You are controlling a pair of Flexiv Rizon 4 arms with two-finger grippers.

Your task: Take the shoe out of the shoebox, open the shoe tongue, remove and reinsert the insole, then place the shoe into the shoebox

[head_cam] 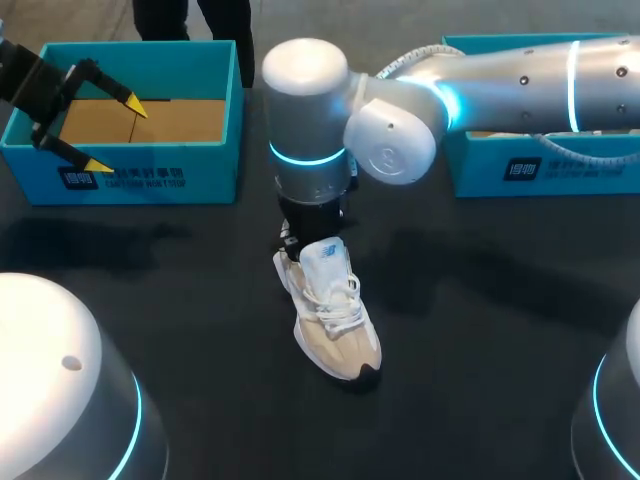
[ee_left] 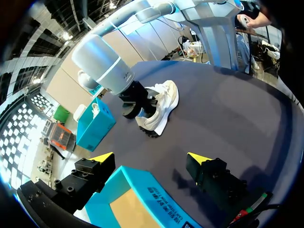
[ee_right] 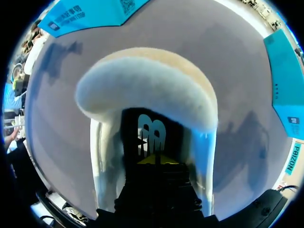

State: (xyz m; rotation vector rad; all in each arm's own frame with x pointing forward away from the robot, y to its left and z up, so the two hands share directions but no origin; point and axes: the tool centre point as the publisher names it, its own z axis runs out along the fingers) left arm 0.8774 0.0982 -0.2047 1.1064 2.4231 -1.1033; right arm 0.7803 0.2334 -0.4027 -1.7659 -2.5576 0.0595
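- Over the near wall of the left shoebox (head_cam: 130,180), at the far left of the worktop (head_cam: 480,300), I see my left gripper (head_cam: 115,134) hanging with its fingers spread wide and nothing between them.
- From the left wrist view, one yellow tip (ee_left: 102,156) sits outside the teal wall and the other (ee_left: 199,157) over the dark worktop beside it. Brown cardboard shows inside the box below.
- Near the middle of the worktop, the sneaker (head_cam: 335,315) stands upright on its sole, outside both boxes. It is white and beige with a dark sole. Its heel points toward the far side and its toe toward me, angled a little to my right.
- The laces (head_cam: 342,300) are threaded and loose, and the tongue (head_cam: 325,255) stands up behind them.
- My right arm (head_cam: 520,75) comes in from the right and reaches past the middle, with its wrist pointing straight down over the sneaker's heel.
- The right gripper (ee_right: 156,159) is down in the shoe's opening. In its wrist view a padded white edge arcs just ahead of it, with a dark interior and a pale logo beneath.
- Only one patch of yellow shows there, and those fingers are shut, though I cannot tell whether they are clamped on anything thin.
- The right shoebox (head_cam: 540,165) sits at the far right, partly under the right arm and well apart from the sneaker.
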